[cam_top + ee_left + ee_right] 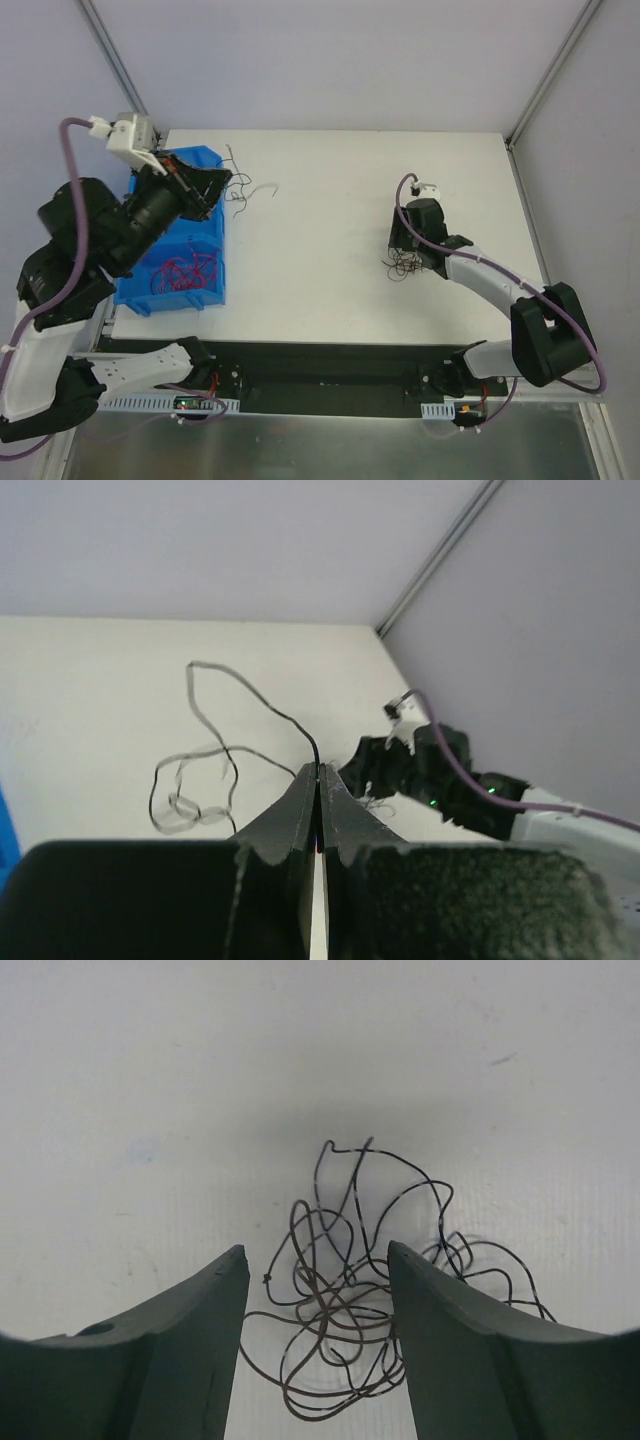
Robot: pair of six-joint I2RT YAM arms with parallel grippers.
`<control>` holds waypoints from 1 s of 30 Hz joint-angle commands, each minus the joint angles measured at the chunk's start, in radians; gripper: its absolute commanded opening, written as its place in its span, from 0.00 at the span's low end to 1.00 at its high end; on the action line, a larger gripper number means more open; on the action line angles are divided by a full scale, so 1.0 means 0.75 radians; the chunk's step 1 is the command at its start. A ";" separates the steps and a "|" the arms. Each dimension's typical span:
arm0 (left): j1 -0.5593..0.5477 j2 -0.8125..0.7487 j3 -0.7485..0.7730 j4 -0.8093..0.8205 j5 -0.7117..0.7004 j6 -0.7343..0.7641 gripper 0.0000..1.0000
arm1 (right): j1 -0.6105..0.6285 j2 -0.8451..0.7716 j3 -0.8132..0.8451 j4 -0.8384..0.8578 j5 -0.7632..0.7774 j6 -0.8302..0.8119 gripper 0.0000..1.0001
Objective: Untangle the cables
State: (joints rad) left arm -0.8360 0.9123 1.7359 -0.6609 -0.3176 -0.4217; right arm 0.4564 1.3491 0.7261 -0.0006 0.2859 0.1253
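My left gripper (222,182) is shut on a thin black wire (262,702) that loops up and away from the fingertips (318,772). It hangs over the table beside the blue bin (222,255). A pale grey part of it curls in the air and also shows in the top view (262,188). A bundle of red wires (186,272) lies in the bin. My right gripper (318,1260) is open, its fingers low on either side of a dark tangle of wires (345,1305), which also shows in the top view (404,268).
The blue bin stands at the table's left edge. The right arm (440,775) shows across the table in the left wrist view. White enclosure walls with metal corner posts (545,85) close the back and sides.
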 commanded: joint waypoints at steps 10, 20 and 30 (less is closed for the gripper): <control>0.122 0.164 -0.171 -0.162 -0.137 0.092 0.00 | 0.005 0.052 -0.083 0.262 -0.367 -0.001 0.72; 0.625 0.250 -0.353 -0.162 0.186 0.012 0.00 | 0.005 0.101 -0.023 0.275 -0.426 0.013 0.72; 0.959 0.403 -0.410 -0.095 0.245 -0.002 0.00 | 0.003 0.112 -0.009 0.281 -0.451 0.023 0.72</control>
State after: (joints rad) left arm -0.1802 1.1793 1.4509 -0.7765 -0.1642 -0.4057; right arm 0.4576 1.4322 0.6846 0.1757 -0.0341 0.1299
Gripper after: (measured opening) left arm 0.003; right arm 0.723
